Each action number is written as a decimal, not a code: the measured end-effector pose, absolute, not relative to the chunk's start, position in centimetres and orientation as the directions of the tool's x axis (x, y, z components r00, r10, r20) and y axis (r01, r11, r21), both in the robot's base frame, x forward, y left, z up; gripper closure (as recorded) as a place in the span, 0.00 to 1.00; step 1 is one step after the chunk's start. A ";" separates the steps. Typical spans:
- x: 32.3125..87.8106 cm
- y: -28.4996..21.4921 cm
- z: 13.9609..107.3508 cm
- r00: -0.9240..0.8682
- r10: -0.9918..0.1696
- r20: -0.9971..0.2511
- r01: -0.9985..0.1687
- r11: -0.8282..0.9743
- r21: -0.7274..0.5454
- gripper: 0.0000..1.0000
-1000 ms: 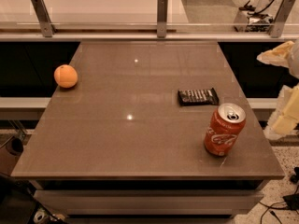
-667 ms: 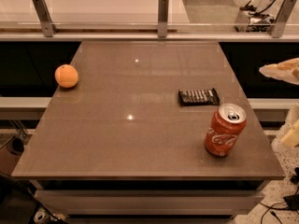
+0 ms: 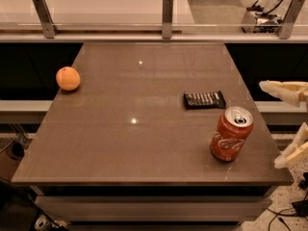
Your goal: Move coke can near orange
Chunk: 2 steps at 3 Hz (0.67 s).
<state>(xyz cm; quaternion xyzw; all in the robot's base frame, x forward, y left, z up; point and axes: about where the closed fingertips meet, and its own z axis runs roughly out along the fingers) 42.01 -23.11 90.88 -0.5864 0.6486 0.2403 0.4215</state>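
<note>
The coke can [image 3: 231, 140] stands upright near the table's front right corner, silver top and pull tab showing. The orange [image 3: 68, 78] sits at the table's left edge, far from the can. My gripper [image 3: 270, 124] is off the table's right edge, just right of the can and not touching it. It is open and empty: one pale finger [image 3: 284, 90] reaches in level with the can's top, and the other [image 3: 291, 153] is near the can's base.
A flat dark snack bar [image 3: 204, 99] lies just behind the can. The brown table [image 3: 144, 143] has a glass barrier with metal posts [image 3: 167, 16] along its far edge. Cables and equipment lie on the floor at right.
My gripper has come down at the right edge, from above the can's level to beside it. The can, the orange and the snack bar have not moved.
</note>
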 end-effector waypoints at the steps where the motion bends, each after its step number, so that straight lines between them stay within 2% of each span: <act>1: 42.3 -21.5 90.8 0.079 -0.411 -0.908 -0.968 0.186 -0.168 0.00; 2: 42.2 -19.7 90.9 0.080 -0.298 -0.951 -0.973 0.184 -0.139 0.00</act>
